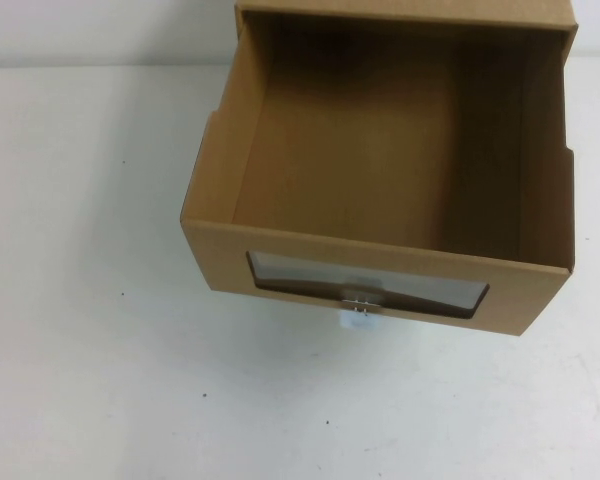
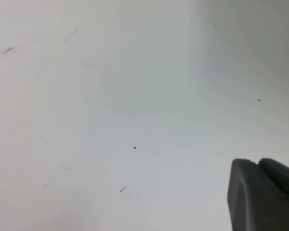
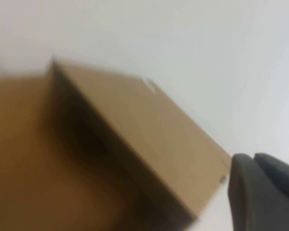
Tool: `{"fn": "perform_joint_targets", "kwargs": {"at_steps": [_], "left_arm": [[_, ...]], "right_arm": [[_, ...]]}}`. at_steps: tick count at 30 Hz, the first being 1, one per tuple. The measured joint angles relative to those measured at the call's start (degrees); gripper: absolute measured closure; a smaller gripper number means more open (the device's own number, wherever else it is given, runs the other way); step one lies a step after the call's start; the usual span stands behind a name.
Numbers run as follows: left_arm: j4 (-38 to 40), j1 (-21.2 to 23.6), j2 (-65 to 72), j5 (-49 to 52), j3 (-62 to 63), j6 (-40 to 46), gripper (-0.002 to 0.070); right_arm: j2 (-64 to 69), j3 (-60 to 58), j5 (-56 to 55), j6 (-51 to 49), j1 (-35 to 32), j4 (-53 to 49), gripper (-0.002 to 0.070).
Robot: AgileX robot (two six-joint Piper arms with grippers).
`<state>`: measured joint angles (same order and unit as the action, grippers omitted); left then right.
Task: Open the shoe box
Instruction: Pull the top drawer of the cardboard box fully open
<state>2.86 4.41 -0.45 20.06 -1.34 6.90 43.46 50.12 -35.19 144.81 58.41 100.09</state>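
The brown cardboard shoe box (image 1: 216,240) is a drawer type. Its inner tray is pulled out from the outer sleeve (image 1: 410,12) toward the table's near side, and the tray is empty inside. The front panel has a clear window (image 1: 365,280) with a small pull tab (image 1: 357,314) below it. Neither arm appears in the high view. My left gripper (image 2: 256,163) is shut, with nothing in it, over bare white table. My right gripper (image 3: 253,158) is also shut on nothing and hovers beside the box (image 3: 149,130), apart from it.
The white table (image 1: 90,300) spreads to the left of the box and in front of it. A pale wall (image 1: 100,30) runs along the far edge behind the box.
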Motion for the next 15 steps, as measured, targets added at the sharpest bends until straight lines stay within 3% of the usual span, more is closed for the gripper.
{"fn": "perform_joint_targets", "kwargs": {"at_steps": [5, 9, 12, 15], "left_arm": [[0.0, 0.0, 0.0, 0.0, 0.0, 0.0, 0.0679], [0.0, 0.0, 0.0, 0.0, 0.0, 0.0, 0.0679], [0.0, 0.0, 0.0, 0.0, 0.0, 0.0, 0.0679], [0.0, 0.0, 0.0, 0.0, 0.0, 0.0, 0.0679]], "right_arm": [[-2.6, -0.4, 25.3, -12.2, -19.8, 0.0, 0.0695], [-5.3, -0.4, 44.5, -15.7, -35.0, 0.0, 0.0695], [-6.6, -0.4, 51.5, -16.6, -43.0, -0.5, 0.0695], [-6.7, -0.4, 51.0, -18.2, -47.1, -0.7, 0.0695]]}}
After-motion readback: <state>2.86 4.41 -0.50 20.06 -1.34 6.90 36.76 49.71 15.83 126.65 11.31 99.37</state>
